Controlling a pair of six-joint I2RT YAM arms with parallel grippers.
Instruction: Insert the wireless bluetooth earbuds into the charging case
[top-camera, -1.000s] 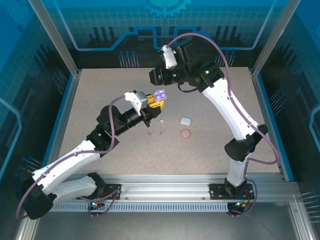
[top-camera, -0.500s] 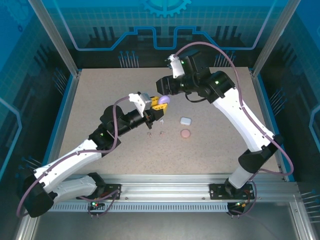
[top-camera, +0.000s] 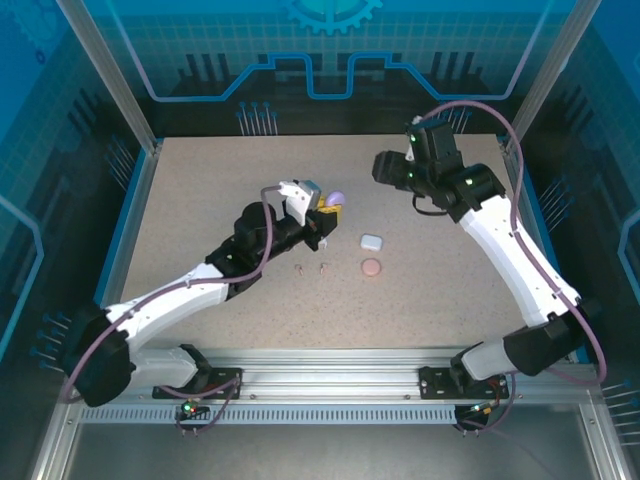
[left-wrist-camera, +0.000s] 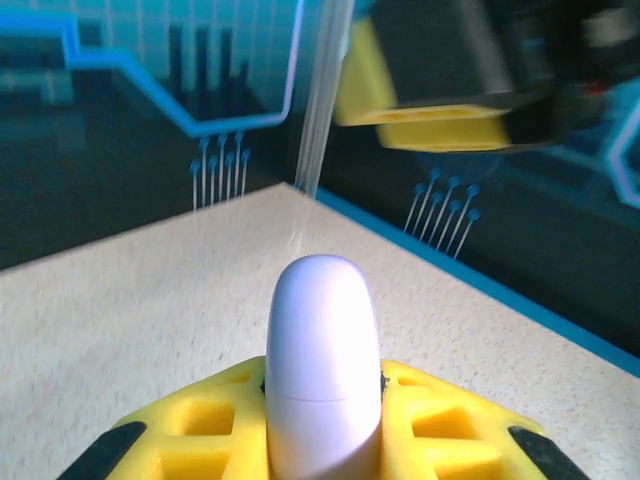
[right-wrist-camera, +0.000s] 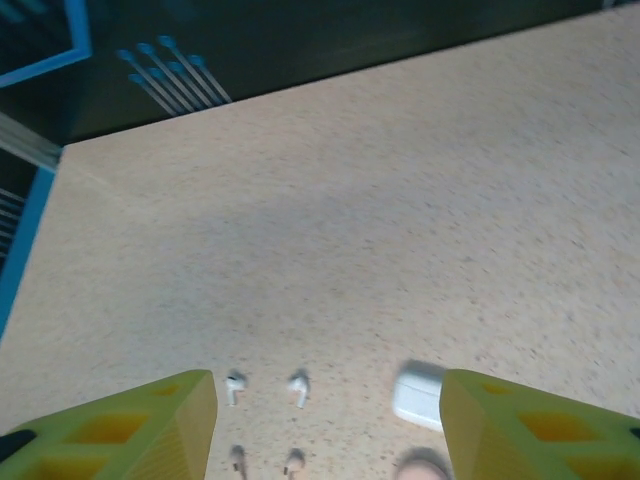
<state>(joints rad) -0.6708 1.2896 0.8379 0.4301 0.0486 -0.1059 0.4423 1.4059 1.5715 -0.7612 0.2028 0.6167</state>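
Left pincer (left-wrist-camera: 322, 400): pressed together on the purple case (left-wrist-camera: 320, 310), held on end above the middle of the tabletop (top-camera: 190, 200). Hazard: only the lower part of the rounded shell sits between the fingers, so a sideways nudge could twist it or pop it free.
Right pincer (right-wrist-camera: 328, 405): spread wide with nothing between the fingers, raised over the middle-back of the tabletop and a short way from the left one. Hazard: on a return toward the held case it could strike the left fingers instead of the lid.
Purple case: lid appears shut, with a seam visible low on the shell. Hazard: nothing can go in until the lid is lifted, and prying at it may drag the case out of the grip.
White case (top-camera: 372, 241): lying on the tabletop to the right of the left pincer; lid state too small to tell. Hazard: unheld and probably light, so it is likely to skid when pressed.
Pink case (top-camera: 371, 267): just nearer than the white case. Hazard: the same.
White earbuds (right-wrist-camera: 234, 388): a loose pair on the tabletop beside the white case. Hazard: tiny and stemmed, so they are easily flicked away by a closing finger.
Pink earbuds (top-camera: 300, 268): a loose pair near the white pair. Hazard: easily loaded into the wrong case.
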